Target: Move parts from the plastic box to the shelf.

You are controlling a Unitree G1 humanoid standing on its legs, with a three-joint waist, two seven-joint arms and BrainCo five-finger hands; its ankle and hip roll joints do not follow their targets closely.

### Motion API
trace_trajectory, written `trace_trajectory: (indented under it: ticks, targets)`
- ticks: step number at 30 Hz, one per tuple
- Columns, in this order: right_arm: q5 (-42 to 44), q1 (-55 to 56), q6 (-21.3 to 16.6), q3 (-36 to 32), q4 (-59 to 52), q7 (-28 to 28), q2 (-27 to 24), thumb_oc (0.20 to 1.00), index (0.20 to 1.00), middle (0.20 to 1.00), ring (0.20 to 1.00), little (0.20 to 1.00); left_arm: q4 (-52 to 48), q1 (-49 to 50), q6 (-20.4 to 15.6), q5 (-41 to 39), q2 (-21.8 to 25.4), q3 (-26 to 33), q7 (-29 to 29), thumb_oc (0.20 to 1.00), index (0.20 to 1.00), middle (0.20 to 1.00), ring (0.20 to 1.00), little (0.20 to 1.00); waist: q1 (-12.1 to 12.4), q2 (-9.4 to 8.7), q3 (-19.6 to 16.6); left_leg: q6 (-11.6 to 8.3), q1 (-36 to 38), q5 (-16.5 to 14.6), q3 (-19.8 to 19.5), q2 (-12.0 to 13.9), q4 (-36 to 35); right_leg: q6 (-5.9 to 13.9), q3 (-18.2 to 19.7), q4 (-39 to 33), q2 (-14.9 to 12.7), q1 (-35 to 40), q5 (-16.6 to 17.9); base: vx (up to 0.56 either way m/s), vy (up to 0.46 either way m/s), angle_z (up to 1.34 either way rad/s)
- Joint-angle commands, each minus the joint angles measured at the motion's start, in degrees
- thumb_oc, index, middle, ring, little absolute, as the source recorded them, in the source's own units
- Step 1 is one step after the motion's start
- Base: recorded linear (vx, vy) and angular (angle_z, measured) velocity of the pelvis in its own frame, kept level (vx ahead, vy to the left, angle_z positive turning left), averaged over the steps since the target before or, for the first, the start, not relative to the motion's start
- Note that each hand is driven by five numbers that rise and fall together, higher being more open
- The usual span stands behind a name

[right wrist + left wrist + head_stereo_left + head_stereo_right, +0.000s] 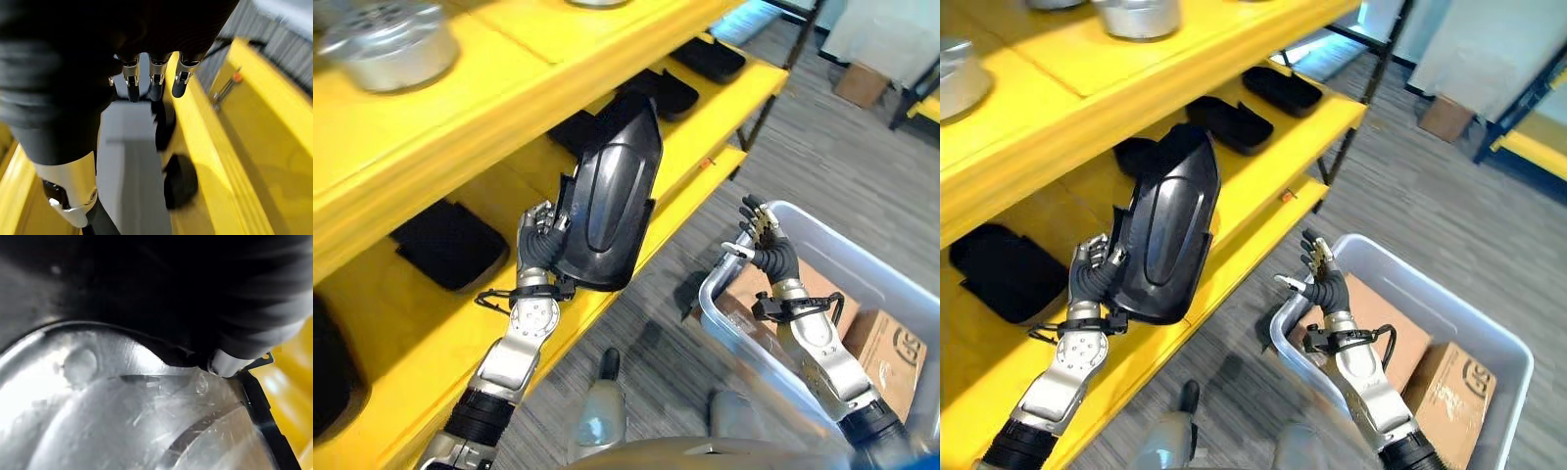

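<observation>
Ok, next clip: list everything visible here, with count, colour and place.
Held part: one, black moulded plastic, raised in front of the middle shelf level.
Shelf: one, yellow, several levels, on the robot's left.
Parts on the shelf: several, black, spread along the middle level.
Metal parts: at least two, silver, round, on the upper level.
Plastic box: one, pale grey, on the floor to the right.
Cardboard boxes: two, brown, inside the plastic box.
Floor: grey, striped.
Left hand: fingers curled on the held part.
Right hand: open, over the plastic box's rim.
</observation>
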Motion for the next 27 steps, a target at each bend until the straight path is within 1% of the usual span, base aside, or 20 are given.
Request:
trace_trajectory:
  ticks: [1,2,3,4,6,7,8,9,10,11,13,14,18,19,20,21,22,24,26,27]
  targets:
    - [-3.29,-2.66,-4.03,-2.11,0.32,-0.54,0.36,1.0,1.0,1.0,1.0,1.0,-3.74,-2.93,-3.56,-2.61,-0.86,0.28,1.04,0.2,0.2,0.2,0.2,0.2,-0.26,-0.41,-2.05,3.69,4.22,-9.14,2.98,-8.7,1.01,0.5,-4.08,-16.33,-1.12,7.06,8.26,-0.14,-0.154,0.82]
    - [-4.35,-2.61,-4.32,-2.5,0.98,-0.53,0.52,1.0,1.0,1.0,1.0,1.0,-3.57,-2.85,-3.21,-2.71,-1.5,0.83,0.46,0.2,0.2,0.2,0.2,0.2,-0.15,-0.32,-1.86,3.6,3.71,-8.54,1.74,-9.16,1.43,0.03,-4.16,-17.33,-0.63,7.31,8.92,-0.12,-0.12,0.64]
    - [-4.36,-2.62,-4.33,-2.5,0.99,-0.53,0.52,1.0,1.0,1.0,1.0,1.0,-3.58,-2.84,-3.19,-2.71,-1.51,0.84,0.45,0.2,0.2,0.2,0.2,0.2,-0.23,-0.31,-1.86,3.6,3.71,-8.53,1.66,-9.17,1.44,0.03,-4.23,-17.39,-0.63,7.35,8.94,-0.22,-0.145,0.41]
    - [-4.01,-2.76,-4.19,-2.58,0.68,-0.5,-0.22,1.0,1.0,1.0,1.0,1.0,-4.0,-2.09,-3.81,-3.2,-1.98,1.41,0.45,0.2,0.2,0.2,0.2,0.2,0.1,0.14,-1.24,3.14,2.76,-7.69,0.47,-9.16,1.78,-0.9,-3.68,-17.92,0.18,8.07,7.91,-0.18,-0.115,0.4]
    - [-4.73,-2.39,-4.51,-2.79,1.44,0.04,-0.13,1.0,1.0,1.0,1.0,1.0,-4.39,-1.36,-3.04,-2.84,-2.61,1.92,0.61,0.2,0.2,0.2,0.2,0.2,0.28,0.51,-0.72,2.61,1.12,-6.8,0.51,-9.24,2.2,-1.32,-3.16,-18.39,0.64,9.33,7.0,-0.18,-0.108,0.17]
    - [-4.6,-1.43,-4.99,-3.44,1.89,0.32,-0.38,1.0,1.0,1.0,1.0,1.0,-3.89,-1.77,-2.11,-2.44,-2.9,1.95,0.63,0.2,0.2,0.2,0.2,0.2,-0.71,0.72,-0.33,2.31,0.24,-6.71,4.52,-8.91,2.59,-1.54,-3.94,-18.97,0.52,10.34,6.53,-0.11,-0.064,0.07]
    - [-4.73,-0.93,-5.23,-3.72,1.87,-0.05,-0.49,1.0,1.0,1.0,1.0,1.0,-3.56,-2.16,-2.01,-2.38,-3.0,1.75,0.43,0.2,0.2,0.2,0.2,0.2,-1.29,0.77,-0.13,2.11,-0.23,-6.85,7.12,-8.62,3.21,-1.53,-4.59,-19.18,0.34,10.63,6.44,-0.14,-0.05,0.4]
    - [-4.6,0.68,-5.7,-4.65,1.59,-0.45,-0.66,1.0,1.0,1.0,1.0,1.0,-2.75,-3.05,-1.61,-1.98,-3.52,1.54,-0.26,0.2,0.2,0.2,0.2,0.2,-2.67,0.87,0.02,1.66,-1.27,-7.07,12.96,-7.39,4.34,-1.43,-6.41,-19.48,-0.3,11.0,6.3,-0.13,-0.013,0.87]
    - [-4.22,1.6,-5.8,-5.16,1.29,-0.8,-0.79,1.0,1.0,1.0,1.0,1.0,-2.58,-3.47,-1.31,-1.73,-3.74,1.38,-0.69,0.2,0.2,0.2,0.2,0.2,-3.31,0.85,0.05,1.32,-1.75,-7.09,15.16,-6.58,4.92,-1.35,-7.4,-19.64,-0.84,11.14,6.3,-0.13,0.003,1.42]
    - [-4.0,2.18,-5.78,-5.56,1.09,-0.83,-0.93,1.0,1.0,1.0,1.0,1.0,-2.6,-3.74,-1.06,-1.61,-3.75,1.25,-0.93,0.2,0.2,0.2,0.2,0.2,-3.74,0.79,0.06,1.05,-2.06,-7.14,16.3,-5.91,5.43,-1.29,-8.09,-19.71,-1.32,11.19,6.29,-0.09,0.044,1.55]
    - [-3.92,2.99,-4.98,-6.31,0.51,-0.52,-1.39,1.0,1.0,1.0,1.0,1.0,-3.04,-3.81,-1.4,-1.33,-3.6,1.2,-1.47,0.2,0.2,0.2,0.2,0.2,-4.54,0.61,0.14,0.58,-1.67,-7.78,17.41,-3.6,6.44,-1.33,-9.36,-19.21,-2.8,10.96,5.82,-0.09,0.152,0.9]
    - [-3.46,3.35,-3.87,-7.05,0.5,-0.42,-1.9,1.0,1.0,1.0,1.0,1.0,-4.54,-3.28,-1.94,-1.22,-3.46,1.42,-2.53,0.2,0.2,0.2,0.2,0.2,-5.36,0.51,0.04,-0.01,0.61,-8.37,18.49,0.36,6.49,-1.43,-11.55,-17.59,-5.19,10.24,4.9,-0.09,0.267,0.43]
    - [-3.81,3.01,-3.95,-7.56,1.67,-0.79,-2.99,1.0,1.0,1.0,1.0,1.0,-5.53,-2.76,-3.63,-1.61,-3.43,0.82,-3.49,0.2,0.2,0.2,0.2,0.2,-6.6,0.02,-0.6,-1.2,4.49,-8.58,19.78,7.68,6.81,-1.9,-14.38,-13.72,-9.21,8.81,3.43,-0.04,0.26,0.63]
    - [-3.75,2.93,-4.07,-7.56,1.81,-0.82,-3.07,1.0,1.0,1.0,1.0,1.0,-5.58,-2.73,-3.78,-1.81,-3.46,0.71,-3.44,0.2,0.2,0.2,0.2,0.2,-6.68,-0.06,-0.67,-1.29,4.69,-8.63,19.81,8.28,7.02,-1.95,-14.56,-13.41,-9.61,8.71,3.31,-0.03,0.341,0.46]
    - [-3.66,2.6,-3.87,-8.09,1.89,-1.16,-3.71,1.0,1.0,1.0,1.0,1.0,-5.85,-2.51,-4.44,-2.39,-3.85,0.51,-2.9,0.2,0.2,0.2,0.2,0.2,-7.23,0.0,-0.88,-1.94,5.81,-7.32,20.44,11.23,7.78,-2.08,-15.48,-11.88,-11.07,7.83,2.83,-0.03,0.384,0.52]
    - [-3.75,2.58,-3.87,-8.45,1.72,-1.38,-4.04,1.0,1.0,1.0,1.0,1.0,-5.92,-2.61,-4.72,-2.46,-3.95,0.17,-1.77,0.2,0.2,0.2,0.2,0.2,-7.74,0.09,-0.97,-2.46,6.02,-5.87,20.63,13.0,8.52,-2.22,-16.0,-10.86,-11.85,7.35,2.34,-0.02,0.555,0.49]
    - [-3.58,2.16,-3.67,-8.69,1.55,-1.53,-4.54,1.0,1.0,1.0,1.0,1.0,-5.49,-2.55,-5.89,-2.71,-3.81,0.21,-0.64,0.2,0.2,0.2,0.2,0.2,-8.14,0.53,-1.12,-2.85,7.55,-5.93,20.18,13.82,8.55,-2.13,-15.88,-9.55,-12.68,6.2,1.92,-0.01,0.428,0.49]
    - [-3.54,1.84,-3.77,-8.7,1.54,-1.0,-4.75,1.0,1.0,1.0,1.0,1.0,-5.45,-2.56,-6.36,-2.32,-3.83,0.22,0.68,0.2,0.2,0.2,0.2,0.2,-8.08,0.99,-0.9,-3.22,7.82,-5.35,19.38,13.73,8.21,-1.97,-15.64,-8.82,-13.17,5.66,1.72,0.0,0.395,0.5]
    - [-3.39,1.39,-4.23,-8.75,1.72,0.7,-5.09,1.0,1.0,1.0,1.0,1.0,-5.29,-2.94,-5.94,-1.95,-3.63,0.29,2.29,0.2,0.2,0.2,0.2,0.2,-8.14,1.81,-0.26,-3.49,7.94,-6.53,19.33,12.83,7.74,-1.25,-15.41,-8.08,-13.75,4.9,1.65,0.01,0.548,0.46]
    - [-1.83,1.75,-3.85,-8.91,0.8,2.12,-5.37,1.0,1.0,1.0,1.0,1.0,-5.54,-2.94,-5.04,-2.4,-3.46,0.52,3.46,0.2,0.2,0.2,0.2,0.2,-8.04,2.37,0.1,-3.96,8.91,-7.22,19.55,11.85,6.58,-0.4,-15.47,-8.87,-14.33,4.79,2.37,0.01,0.576,0.32]
